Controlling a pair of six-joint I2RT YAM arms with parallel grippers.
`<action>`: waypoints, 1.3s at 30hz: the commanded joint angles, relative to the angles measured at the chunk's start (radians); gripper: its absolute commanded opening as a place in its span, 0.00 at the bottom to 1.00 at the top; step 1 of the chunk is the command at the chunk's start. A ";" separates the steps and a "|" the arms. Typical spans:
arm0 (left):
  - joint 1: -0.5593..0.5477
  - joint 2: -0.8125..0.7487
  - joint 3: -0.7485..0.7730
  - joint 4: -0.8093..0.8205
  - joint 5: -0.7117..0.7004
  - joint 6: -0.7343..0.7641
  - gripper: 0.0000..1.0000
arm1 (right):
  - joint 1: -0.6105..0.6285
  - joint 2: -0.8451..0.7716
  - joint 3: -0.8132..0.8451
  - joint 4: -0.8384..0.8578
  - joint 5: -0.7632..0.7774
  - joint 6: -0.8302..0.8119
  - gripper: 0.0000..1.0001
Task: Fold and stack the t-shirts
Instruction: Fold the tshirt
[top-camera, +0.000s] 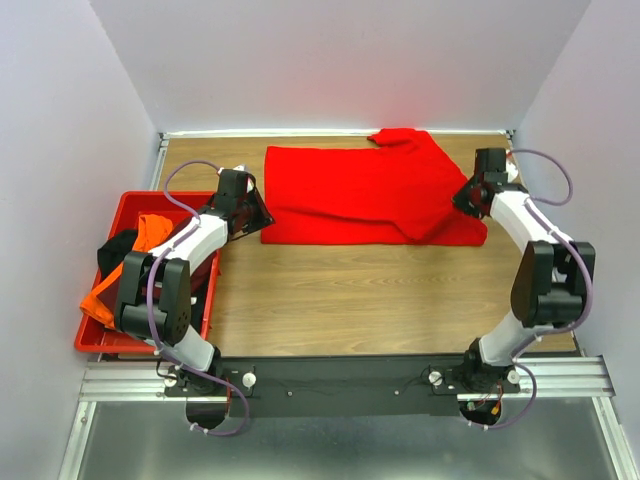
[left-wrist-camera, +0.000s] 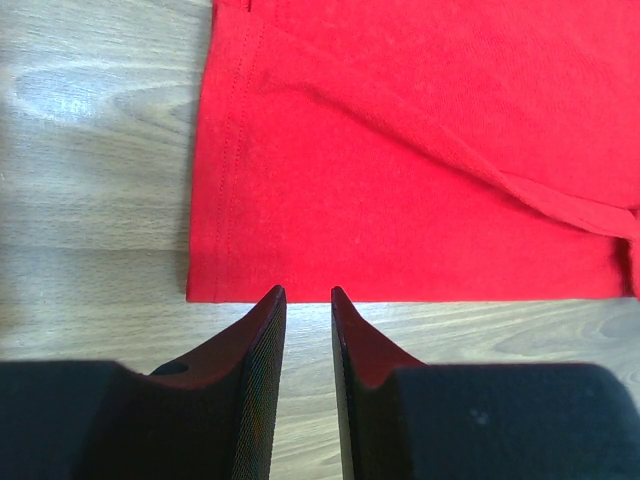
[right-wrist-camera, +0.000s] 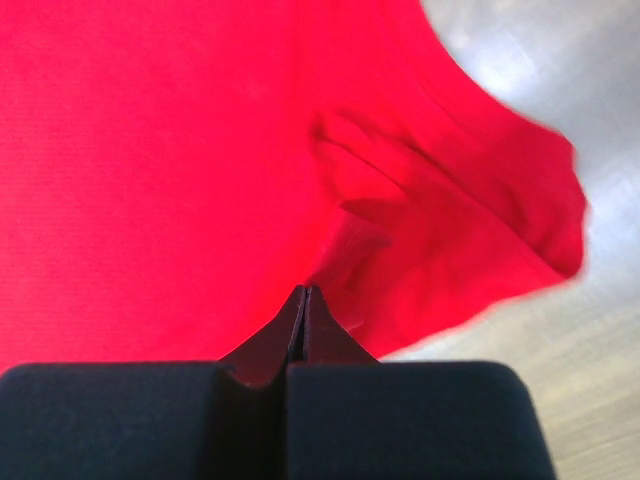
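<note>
A bright red t-shirt lies spread across the back of the wooden table, one sleeve folded over near its right end. My left gripper hovers open just off the shirt's near left corner, with bare wood between its fingers. My right gripper is at the shirt's right edge, shut on a puckered bit of the red cloth. An orange t-shirt and a black one lie bunched in the crate at the left. A maroon shirt shows there too, under my left arm.
A rigid red plastic crate stands at the table's left edge, partly under my left arm. Grey walls close in the table at the back and both sides. Bare wood lies between the shirt and the arm bases.
</note>
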 joint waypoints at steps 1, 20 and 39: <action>-0.005 0.008 -0.014 0.016 0.012 0.013 0.32 | -0.008 0.094 0.121 0.013 -0.051 0.000 0.00; -0.005 0.022 -0.013 0.014 -0.009 0.016 0.31 | -0.008 0.455 0.568 0.035 -0.129 0.035 0.01; -0.005 0.030 -0.017 0.021 -0.006 0.013 0.31 | 0.015 0.529 0.580 0.150 -0.251 0.012 0.01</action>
